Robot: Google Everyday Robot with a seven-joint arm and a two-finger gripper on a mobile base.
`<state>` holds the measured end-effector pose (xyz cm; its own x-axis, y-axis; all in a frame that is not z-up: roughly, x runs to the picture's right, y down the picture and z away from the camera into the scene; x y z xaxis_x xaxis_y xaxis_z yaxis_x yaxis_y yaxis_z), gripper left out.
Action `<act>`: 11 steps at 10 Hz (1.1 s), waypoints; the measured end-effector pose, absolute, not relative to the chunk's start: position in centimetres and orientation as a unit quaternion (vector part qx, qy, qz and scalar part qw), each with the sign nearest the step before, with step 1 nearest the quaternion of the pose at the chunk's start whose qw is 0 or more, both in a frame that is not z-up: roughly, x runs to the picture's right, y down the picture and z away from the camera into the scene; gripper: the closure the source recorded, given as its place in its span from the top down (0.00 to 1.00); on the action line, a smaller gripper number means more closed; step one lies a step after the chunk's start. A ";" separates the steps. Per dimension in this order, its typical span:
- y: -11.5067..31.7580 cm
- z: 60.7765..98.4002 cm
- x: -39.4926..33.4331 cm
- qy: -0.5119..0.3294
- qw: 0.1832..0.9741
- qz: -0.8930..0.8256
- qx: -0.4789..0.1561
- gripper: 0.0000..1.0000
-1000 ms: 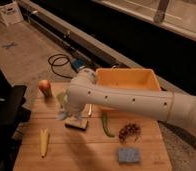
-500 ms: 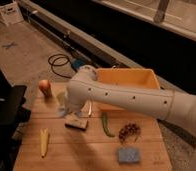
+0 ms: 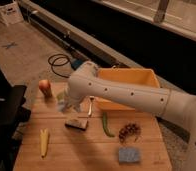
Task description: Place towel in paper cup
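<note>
Closed gripper well above the back left of the table, with a small grey block just in front of it

The gripper (image 3: 72, 106) hangs from the white arm (image 3: 121, 92) with its fingers shut; it cannot be made out whether anything is pinched in them, and its tip blends with a pale greenish patch. A small grey block lies on the wooden table (image 3: 86, 150) just in front of the gripper, seemingly apart from it. Bare wood lies open in the front middle, between a yellow piece of fruit (image 3: 43, 142) near the left edge and a blue sponge (image 3: 129, 155) near the right front. A green pepper (image 3: 107, 125) and a dark bunch of grapes (image 3: 129, 131) lie to the grey block's right. An apple (image 3: 45, 87) stands at the back left corner and a yellow bin (image 3: 128, 85) sits along the back edge. The arm covers the bin's front and the table under it, and the table's near edge is cut off
</note>
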<state>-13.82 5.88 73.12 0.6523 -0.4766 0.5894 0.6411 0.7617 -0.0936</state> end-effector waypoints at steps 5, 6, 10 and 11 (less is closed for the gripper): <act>-0.6 78.3 -15.0 -0.317 0.906 -0.259 -0.105 0.14; -2.0 78.9 -14.9 -0.330 0.907 -0.244 -0.090 0.14; -4.2 79.7 -14.6 -0.355 0.908 -0.212 -0.066 0.14; -4.1 79.7 -14.8 -0.355 0.908 -0.213 -0.066 0.14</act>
